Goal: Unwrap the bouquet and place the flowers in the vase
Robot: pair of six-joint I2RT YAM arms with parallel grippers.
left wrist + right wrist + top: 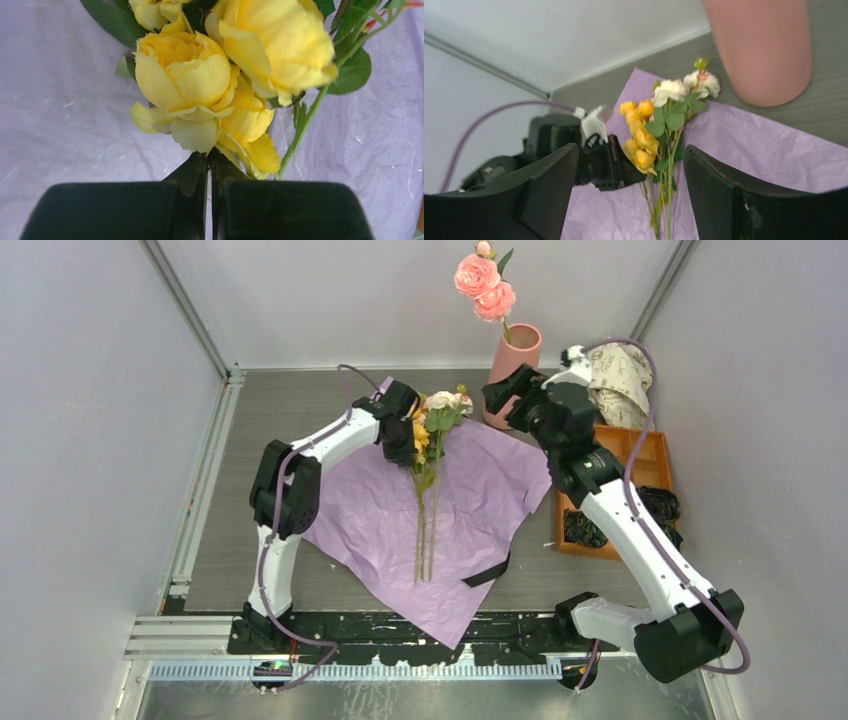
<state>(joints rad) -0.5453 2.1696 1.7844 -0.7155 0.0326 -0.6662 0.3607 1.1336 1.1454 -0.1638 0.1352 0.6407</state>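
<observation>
Grey table (225, 500) in a white booth: one lilac crinkled paper sheet (480, 490) carries long-stemmed yellow and cream flowers (432, 430). The left wrist view shows the left pincer (209, 162) pressed shut just under the yellow blooms. The right pincer (500, 395) gapes empty beside one salmon-pink cylinder vase (515, 360); overhead, one pink-bloomed stem (483, 285) stands inside.

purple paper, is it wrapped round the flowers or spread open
Spread open: the purple paper lies flat on the table, and the flowers rest on top with their stems bare along its middle.
</observation>
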